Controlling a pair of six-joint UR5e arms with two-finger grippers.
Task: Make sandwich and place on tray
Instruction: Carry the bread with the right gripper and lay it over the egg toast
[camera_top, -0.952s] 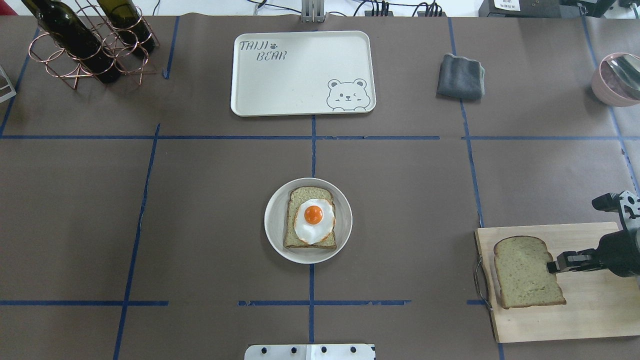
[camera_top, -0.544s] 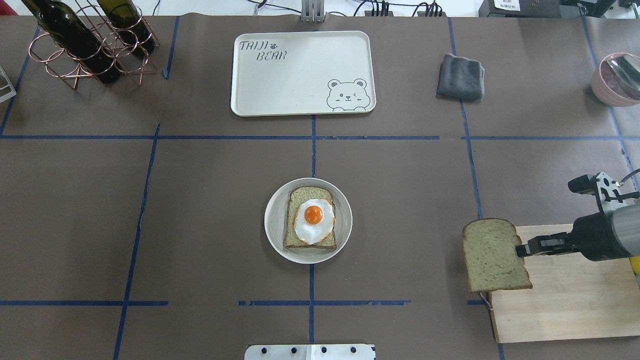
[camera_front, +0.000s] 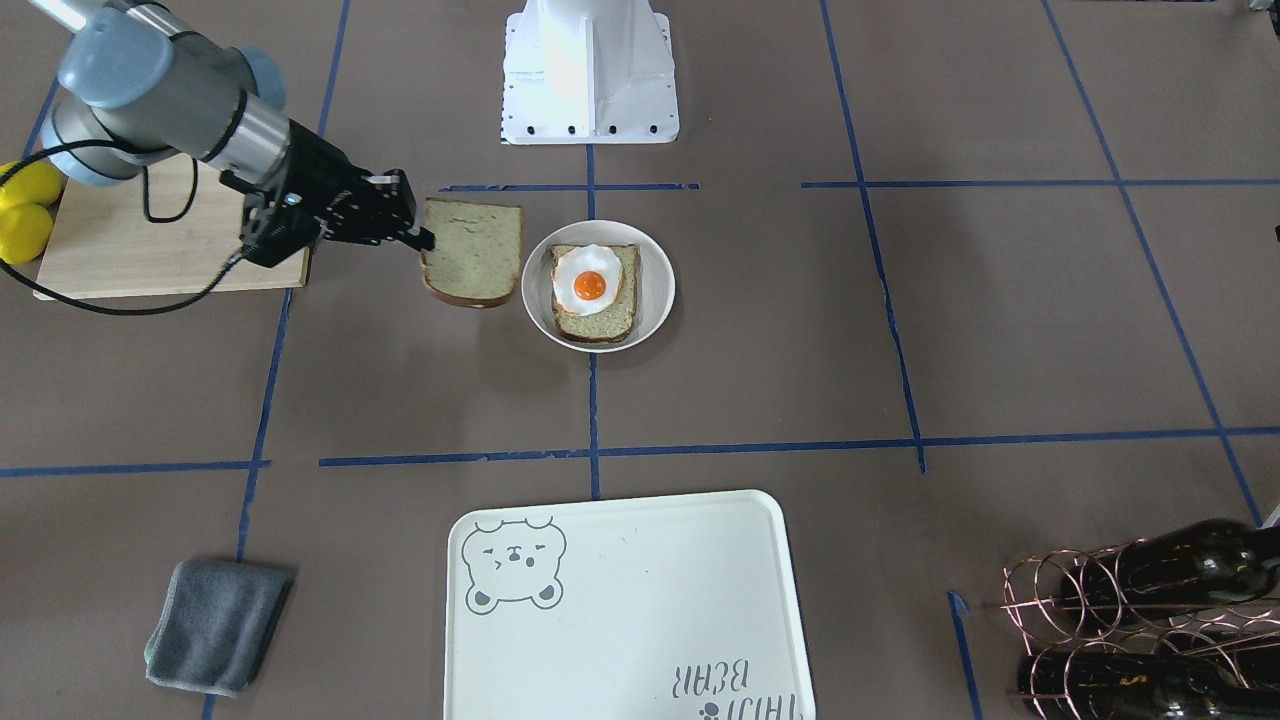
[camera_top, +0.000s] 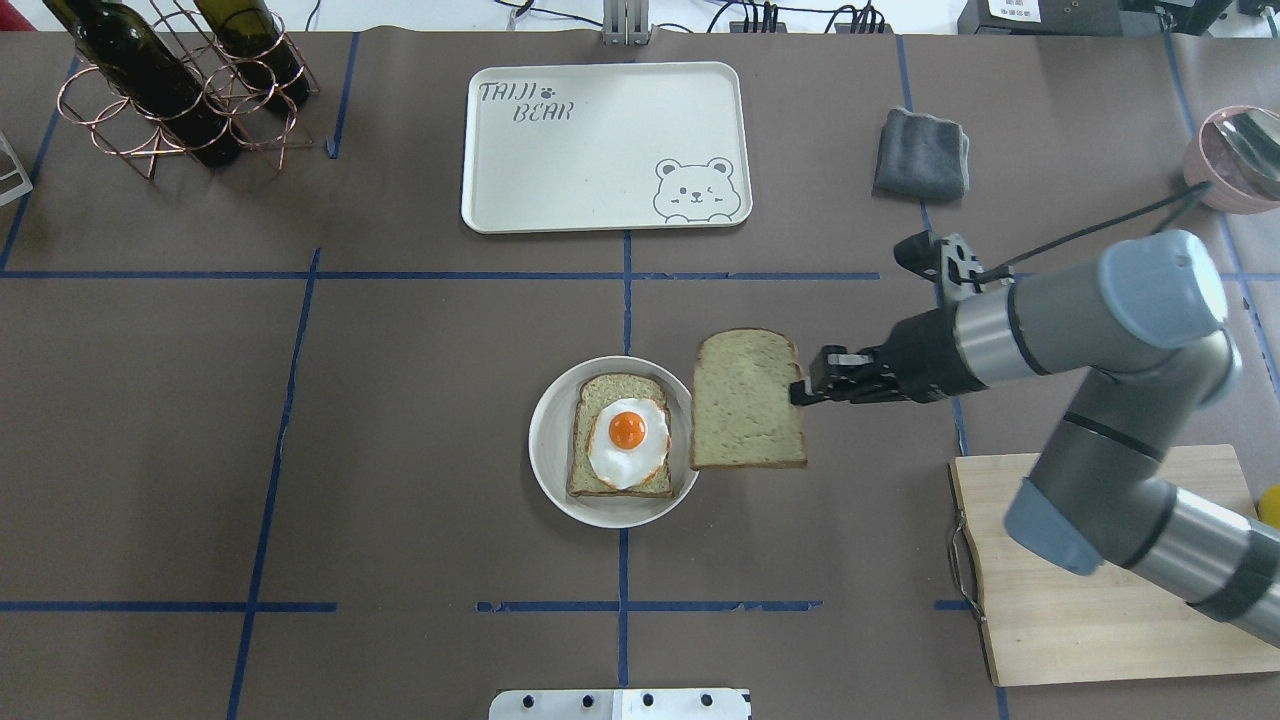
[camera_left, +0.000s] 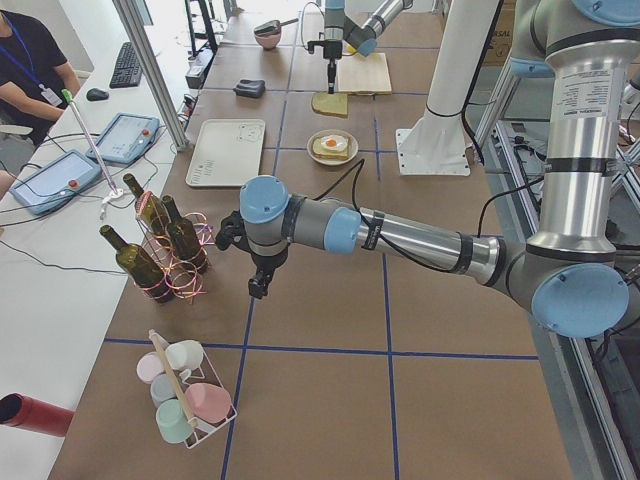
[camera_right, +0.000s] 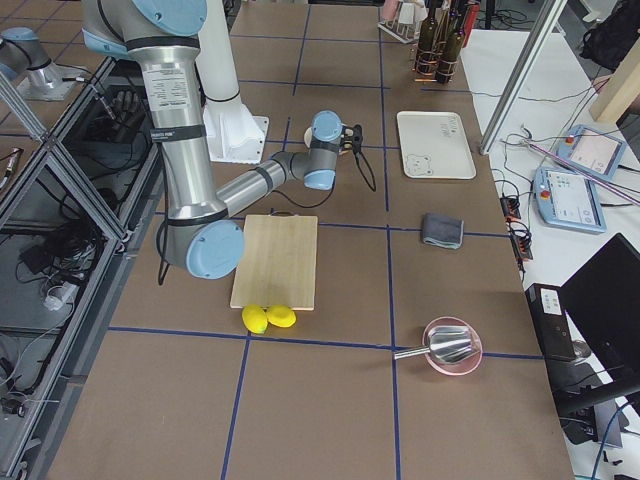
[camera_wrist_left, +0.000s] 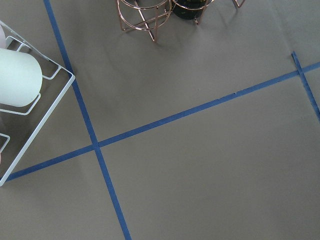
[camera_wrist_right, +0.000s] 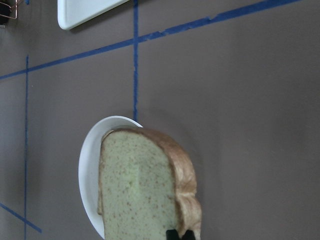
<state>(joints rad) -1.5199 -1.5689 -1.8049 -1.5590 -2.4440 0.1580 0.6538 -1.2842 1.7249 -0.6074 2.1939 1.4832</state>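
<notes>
Two slices: plated slice under one egg; held slice clamped in right claw; left claw: open and empty.

Counter: brown-grey sheet, gridded with blue tape.
Centre: round white plate.
12 o'clock from plate: cream tray, lying flat.
1 o'clock: folded grey cloth.
2 o'clock, at the edge: pink bowl.
4 o'clock: wooden cutting board, with two lemons just beside its outer end.
10 o'clock: copper wine rack with dark bottles.
</notes>
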